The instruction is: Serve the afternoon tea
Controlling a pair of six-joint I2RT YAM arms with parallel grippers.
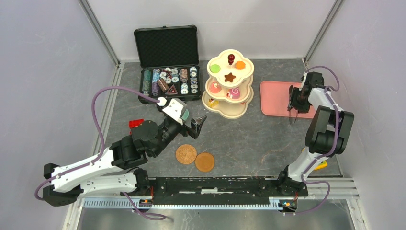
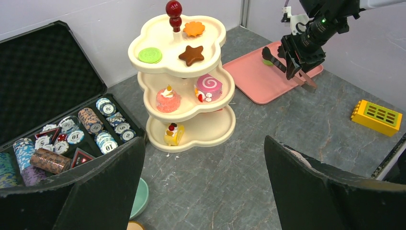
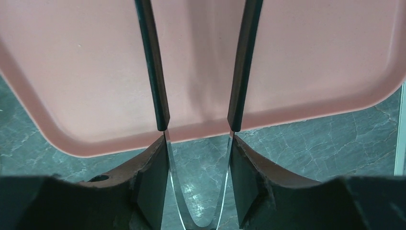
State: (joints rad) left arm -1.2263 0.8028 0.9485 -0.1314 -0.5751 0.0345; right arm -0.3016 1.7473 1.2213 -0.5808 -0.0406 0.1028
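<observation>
The cream three-tier stand point(image 1: 230, 85) point(image 2: 158, 36) with a red knob stands at the back centre and carries several toy pastries, among them a brown star point(image 2: 191, 54) and a yellow roll point(image 2: 173, 134). Two brown saucers point(image 1: 186, 154) point(image 1: 204, 162) lie side by side near the front. My left gripper point(image 1: 196, 125) point(image 2: 206, 187) hangs open over bare table, with the teal cup point(image 2: 140, 197) just left of it. My right gripper point(image 1: 294, 98) point(image 3: 198, 143) is part open around metal tongs point(image 3: 152, 72) point(image 2: 301, 79), whose tips stand apart over the pink tray point(image 1: 275, 98) point(image 3: 311, 57). The brown cup cannot be made out.
An open black case of poker chips point(image 1: 167, 72) sits at the back left. A red toy lies beside my left arm. A yellow brick point(image 2: 377, 116) rests at the right. A small green piece point(image 2: 267, 61) lies on the tray by the right gripper.
</observation>
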